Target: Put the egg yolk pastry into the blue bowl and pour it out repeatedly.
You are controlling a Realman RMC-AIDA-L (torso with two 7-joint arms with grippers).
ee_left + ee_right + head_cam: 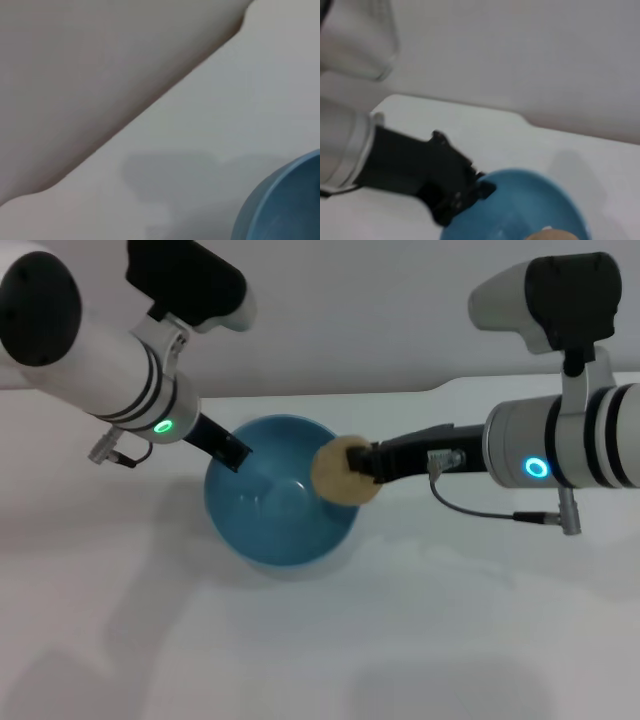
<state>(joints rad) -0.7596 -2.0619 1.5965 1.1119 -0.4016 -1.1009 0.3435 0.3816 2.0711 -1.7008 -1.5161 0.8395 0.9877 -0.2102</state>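
Observation:
The blue bowl [275,495] is held above the white table in the head view, its inside empty. My left gripper [235,452] is shut on the bowl's left rim. My right gripper [352,472] is shut on the egg yolk pastry [340,470], a pale beige lump held over the bowl's right rim. The left wrist view shows only an edge of the bowl [285,205]. The right wrist view shows the bowl [520,210], the left gripper [470,192] at its rim, and a sliver of the pastry [550,235].
The white table [400,640] stretches open in front of the bowl. A pale wall [350,320] rises behind the table's back edge. Both arms reach in from the sides above the table.

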